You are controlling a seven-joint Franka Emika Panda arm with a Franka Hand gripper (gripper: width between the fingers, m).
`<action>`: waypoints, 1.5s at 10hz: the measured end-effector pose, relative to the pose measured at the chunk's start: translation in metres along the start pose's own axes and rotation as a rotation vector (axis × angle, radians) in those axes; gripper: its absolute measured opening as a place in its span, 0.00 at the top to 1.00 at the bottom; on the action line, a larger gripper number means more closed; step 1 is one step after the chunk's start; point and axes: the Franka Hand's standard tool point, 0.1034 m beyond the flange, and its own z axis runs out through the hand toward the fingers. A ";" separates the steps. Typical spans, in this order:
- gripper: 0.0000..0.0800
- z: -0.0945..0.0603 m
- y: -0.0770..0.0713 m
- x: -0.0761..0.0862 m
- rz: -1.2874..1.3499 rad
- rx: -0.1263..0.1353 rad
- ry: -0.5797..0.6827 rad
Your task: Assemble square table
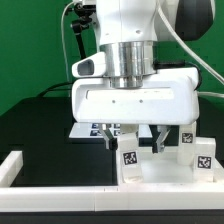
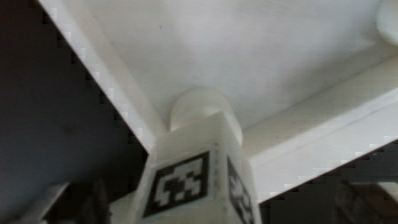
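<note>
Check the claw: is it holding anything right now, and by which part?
Nothing held. The claw stands open above the tabletop; a tagged leg stands between its fingers, and neither finger visibly presses on it.

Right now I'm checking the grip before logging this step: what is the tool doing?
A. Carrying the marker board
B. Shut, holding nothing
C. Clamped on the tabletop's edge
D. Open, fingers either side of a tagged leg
D: the tool is open, its fingers apart with a tagged white leg standing between them on the tabletop.
</note>
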 end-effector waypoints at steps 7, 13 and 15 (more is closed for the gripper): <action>0.63 0.002 -0.006 -0.007 0.598 -0.003 -0.032; 0.50 0.006 -0.015 -0.004 1.195 0.076 -0.085; 0.29 0.007 -0.009 -0.004 0.936 0.065 -0.081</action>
